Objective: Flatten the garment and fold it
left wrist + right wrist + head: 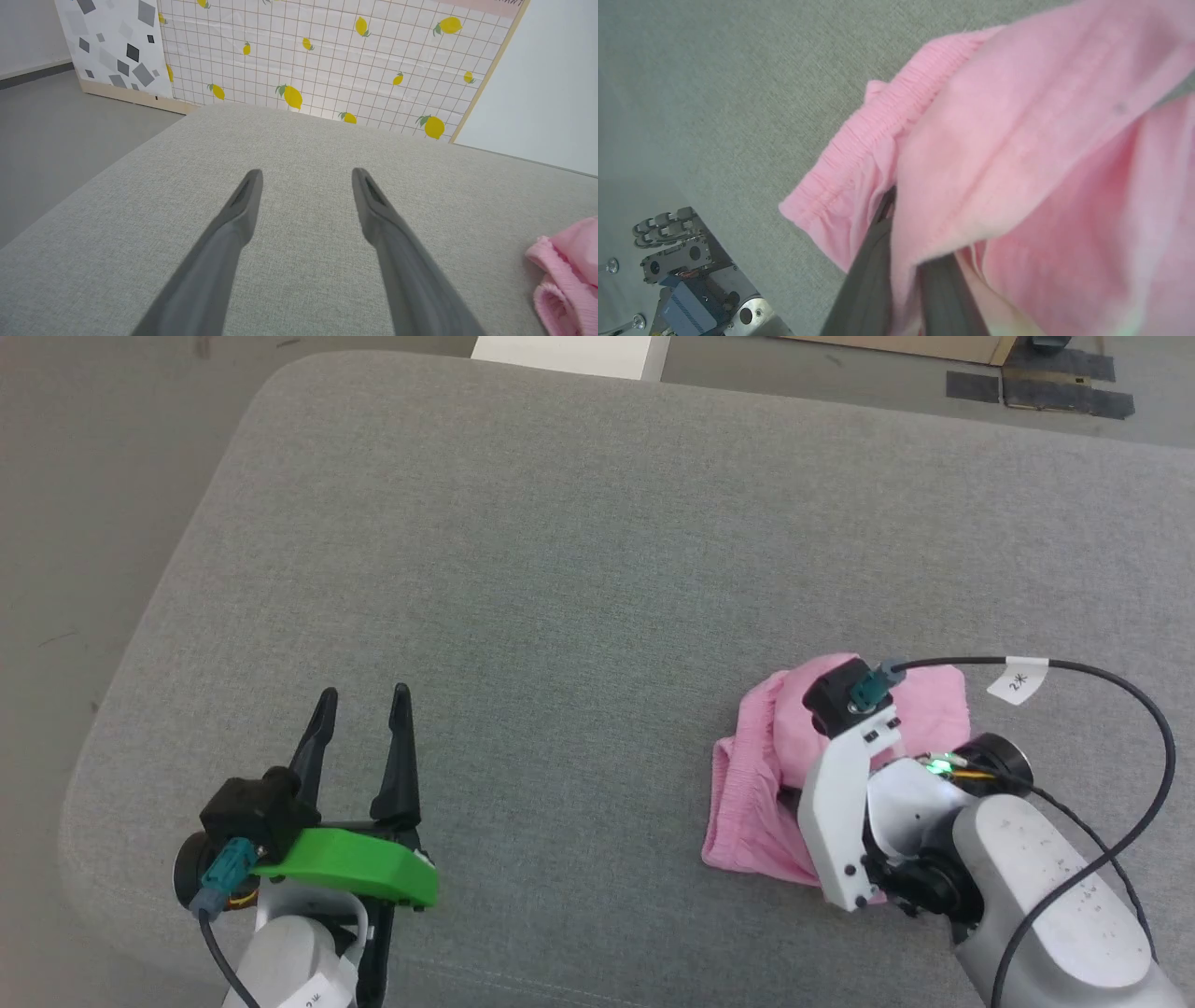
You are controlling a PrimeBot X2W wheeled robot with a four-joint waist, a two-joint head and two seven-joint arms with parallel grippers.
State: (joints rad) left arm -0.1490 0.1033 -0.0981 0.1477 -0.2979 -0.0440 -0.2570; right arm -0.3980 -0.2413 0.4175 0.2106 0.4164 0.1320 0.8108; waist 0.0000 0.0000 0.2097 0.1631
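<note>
Garment (761, 775): a crumpled pink heap on the right half of the grey cushion (560, 569), close to its near edge and well away from the far edge. Gathered waistband (859, 154) on the side toward the cushion's left, flat against the upholstery, with a broad loose fold of cloth piled over the rest.

Right gripper (906, 261): down on the heap from the near side, its pale wrist and forearm covering part of the cloth in the head view. Dark fingers (871, 275) drawn together, a strip of pink cloth pinched between them, tips buried under the fold just beside the waistband. Black cable (1120, 709) with a white tag arched over the arm.

Left gripper (364, 693): near the cushion's near-left corner, well apart from the garment, nothing held. Two long fingers spread wide and pointed toward the far edge, bare grey upholstery between them. Green cover (359, 868) across the wrist behind them.

Beyond the far edge in the left wrist view: a lemon-print panel (327, 60), upright, with grey floor (56, 140) off the cushion's left edge
</note>
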